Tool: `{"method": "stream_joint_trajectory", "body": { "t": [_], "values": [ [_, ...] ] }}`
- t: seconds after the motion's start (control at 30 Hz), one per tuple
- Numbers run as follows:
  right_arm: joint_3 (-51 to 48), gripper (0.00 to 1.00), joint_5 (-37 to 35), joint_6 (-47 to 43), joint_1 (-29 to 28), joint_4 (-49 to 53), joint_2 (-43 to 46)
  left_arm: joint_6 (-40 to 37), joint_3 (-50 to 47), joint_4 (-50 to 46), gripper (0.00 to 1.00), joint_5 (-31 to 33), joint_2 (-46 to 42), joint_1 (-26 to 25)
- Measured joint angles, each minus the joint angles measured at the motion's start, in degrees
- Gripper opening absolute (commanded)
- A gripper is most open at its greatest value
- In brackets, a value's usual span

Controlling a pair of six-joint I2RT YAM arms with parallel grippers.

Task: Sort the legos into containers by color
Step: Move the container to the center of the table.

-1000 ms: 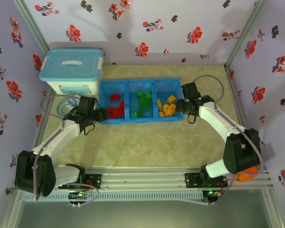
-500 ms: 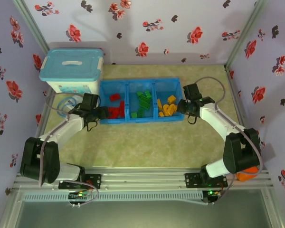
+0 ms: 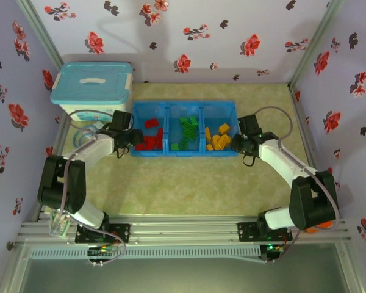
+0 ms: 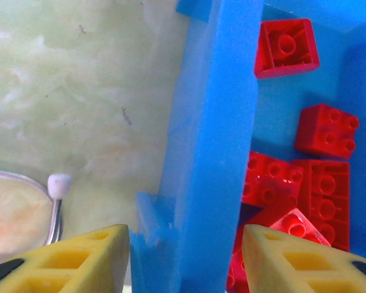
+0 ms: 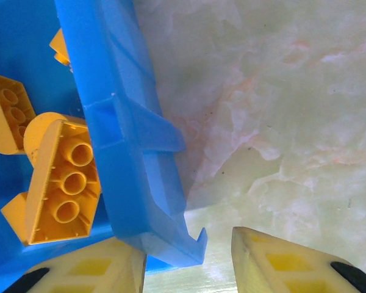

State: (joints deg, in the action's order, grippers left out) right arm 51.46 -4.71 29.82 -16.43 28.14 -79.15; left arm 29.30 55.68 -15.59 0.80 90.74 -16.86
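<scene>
Legos (image 3: 186, 125), small hard plastic building bricks, lie sorted by colour in the containers (image 3: 183, 153), a bright blue plastic tray of three joined open bins in the middle of the pale green marbled table (image 3: 189, 183). The red bricks (image 4: 317, 195) are in the left bin, the green in the middle and the yellow-orange bricks (image 5: 64, 183) in the right. The left gripper (image 4: 186, 256) stands astride the tray's left end wall, spread, with one yellow finger outside over the table and the other inside above the red pile. The right gripper (image 5: 189, 262) straddles the right end wall the same way, also spread, with a sliver of table showing between its outer finger and the wall. A white plastic storage box with a light-blue lid (image 3: 94, 91) sits just beside the tray's far left corner.

The bricks look light, rigid and glossy, so likely slippery. A pinch across two flat opposite sides should hold better than one on the studs. By colour, the sorting appears complete.
</scene>
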Motion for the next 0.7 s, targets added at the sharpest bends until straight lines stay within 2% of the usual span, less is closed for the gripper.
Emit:
{"method": "stream_joint_trajectory", "body": {
  "t": [0.07,0.13,0.23,0.3,0.4,0.53,0.63,0.7],
  "values": [
    [-0.2,0.42,-0.1,0.2,0.0,0.0,0.9,-0.2,1.7,0.1,0.51,0.0,1.6,0.0],
    [-0.2,0.49,-0.3,0.3,0.1,0.0,1.7,-0.2,3.0,0.1,0.53,0.0,2.4,0.0],
    [-0.2,0.75,-0.6,0.3,0.2,0.0,3.0,-0.4,3.3,0.3,0.75,-0.5,2.3,0.0],
    [-0.3,0.83,-0.7,0.3,0.3,0.0,4.5,-0.7,3.3,0.2,0.78,-0.7,1.7,0.0],
    [-1.0,0.88,-0.7,-0.2,0.3,-0.2,8.2,-1.0,2.5,0.1,0.80,-0.2,-1.5,0.0],
    [-2.1,0.92,-1.2,-1.3,0.3,-1.2,14.7,-1.4,-0.7,-0.4,0.82,2.5,-10.7,0.0],
    [-3.2,0.94,-3.1,-2.3,0.3,-2.4,20.0,-2.3,-3.5,-0.5,0.83,6.5,-18.8,0.0],
    [-4.7,0.99,-5.0,-3.3,0.3,-3.6,23.8,-3.1,-6.2,0.0,0.83,10.3,-24.0,0.0]
  ]
}}
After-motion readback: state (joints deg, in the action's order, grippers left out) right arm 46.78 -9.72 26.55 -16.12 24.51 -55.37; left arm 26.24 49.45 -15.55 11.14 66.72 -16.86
